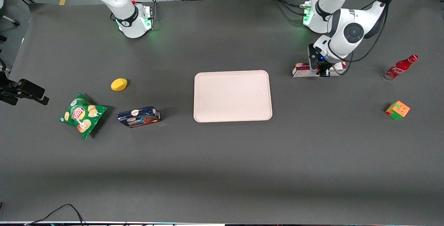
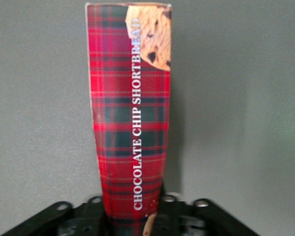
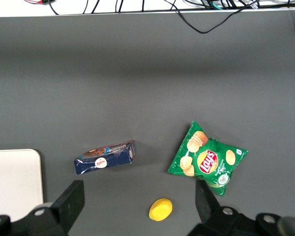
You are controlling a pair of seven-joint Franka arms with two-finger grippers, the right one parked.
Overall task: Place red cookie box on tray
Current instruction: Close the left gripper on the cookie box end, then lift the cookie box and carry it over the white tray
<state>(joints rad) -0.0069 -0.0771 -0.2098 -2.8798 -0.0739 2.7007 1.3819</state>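
One wrist view shows tool (image 1: 324, 73) straddling red cookie box (image 2: 132, 123)

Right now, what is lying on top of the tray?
Nothing lies on the tray; its whole surface shows bare. The red cookie box rests on the table toward the working arm's end, apart from the tray, with the end effector down at it, covering its middle.

Even overhead light falls on the dark desk (image 1: 222, 170), with a dimmer band across its nearer part. The tray (image 1: 232, 96) looks washed out and casts almost no shadow. In the left wrist view the red cookie box (image 2: 132, 123) appears slightly soft, perhaps from closeness.
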